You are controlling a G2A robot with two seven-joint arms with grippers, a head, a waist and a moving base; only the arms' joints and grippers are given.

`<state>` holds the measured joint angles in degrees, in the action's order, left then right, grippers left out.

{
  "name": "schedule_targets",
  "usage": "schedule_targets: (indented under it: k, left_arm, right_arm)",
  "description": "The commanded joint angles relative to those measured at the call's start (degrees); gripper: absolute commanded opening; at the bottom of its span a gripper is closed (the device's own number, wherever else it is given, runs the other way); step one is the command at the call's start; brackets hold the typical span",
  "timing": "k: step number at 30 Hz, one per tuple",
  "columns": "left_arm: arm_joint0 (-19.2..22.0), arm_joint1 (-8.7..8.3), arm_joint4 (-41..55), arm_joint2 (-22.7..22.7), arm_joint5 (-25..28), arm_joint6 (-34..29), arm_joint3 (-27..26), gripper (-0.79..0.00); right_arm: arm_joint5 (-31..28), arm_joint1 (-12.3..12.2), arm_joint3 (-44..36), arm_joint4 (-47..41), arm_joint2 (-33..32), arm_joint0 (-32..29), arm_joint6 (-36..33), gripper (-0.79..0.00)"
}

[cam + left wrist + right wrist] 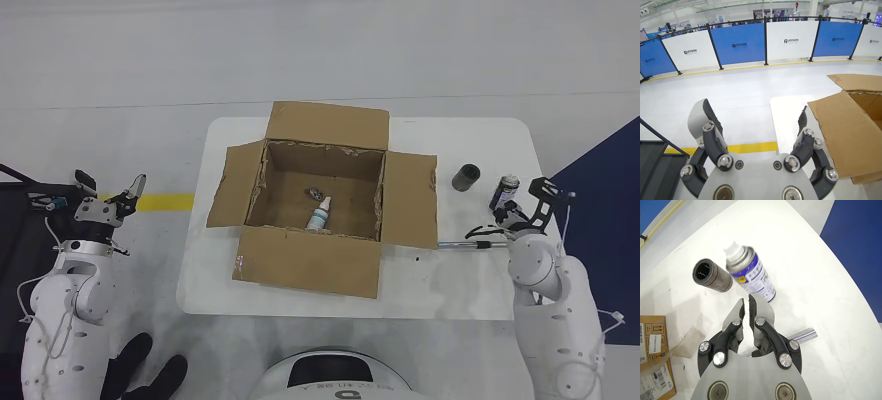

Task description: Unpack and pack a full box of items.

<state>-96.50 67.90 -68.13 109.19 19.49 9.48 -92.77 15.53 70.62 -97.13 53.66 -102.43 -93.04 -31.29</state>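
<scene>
An open cardboard box (310,262) stands in the middle of the white table (455,290). Inside lie a small white bottle (319,213) and a small dark item (314,191). To the right of the box stand a dark metal cylinder (465,177) (712,275) and a blue and white spray can (504,190) (753,273). My right gripper (508,210) (746,300) is shut just short of the can's base, with nothing between its fingers. My left gripper (110,187) (755,108) hangs open and empty off the table's left side, with a box flap (838,132) beside it.
A shiny metal rod (465,243) (802,335) lies on the table under my right gripper. A loose piece of clear tape (694,332) lies beside a labelled box flap (653,332). A black frame (657,157) stands on the floor by my left arm.
</scene>
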Motion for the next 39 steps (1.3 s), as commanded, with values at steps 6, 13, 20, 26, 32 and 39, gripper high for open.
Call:
schedule_targets:
  k: [6, 13, 20, 26, 32, 39]
  left_arm:
    - [0.00, 0.00, 0.00, 0.00, 0.00, 0.00, 0.00, 0.000]
    - [0.00, 0.00, 0.00, 0.00, 0.00, 0.00, 0.00, 0.000]
    - [0.00, 0.00, 0.00, 0.00, 0.00, 0.00, 0.00, 0.000]
    - [0.00, 0.00, 0.00, 0.00, 0.00, 0.00, 0.00, 0.000]
    - [0.00, 0.00, 0.00, 0.00, 0.00, 0.00, 0.00, 0.000]
    - [0.00, 0.00, 0.00, 0.00, 0.00, 0.00, 0.00, 0.000]
  right_arm:
    - [0.34, 0.05, -1.87, -0.19, 0.02, -0.56, -0.09, -0.785]
    - [-2.59, 0.52, -6.22, -7.86, -1.94, -2.14, 6.11, -0.413]
    - [-8.65, 1.12, -9.09, -19.61, -4.22, -5.44, 10.53, 0.000]
    - [-8.65, 1.12, -9.09, -19.61, -4.22, -5.44, 10.53, 0.000]
    - [-10.42, 0.87, -6.50, -19.89, -2.68, -2.07, 7.77, 0.000]
    - [-8.77, 0.92, -6.77, -17.82, -1.28, -1.19, 9.66, 0.000]
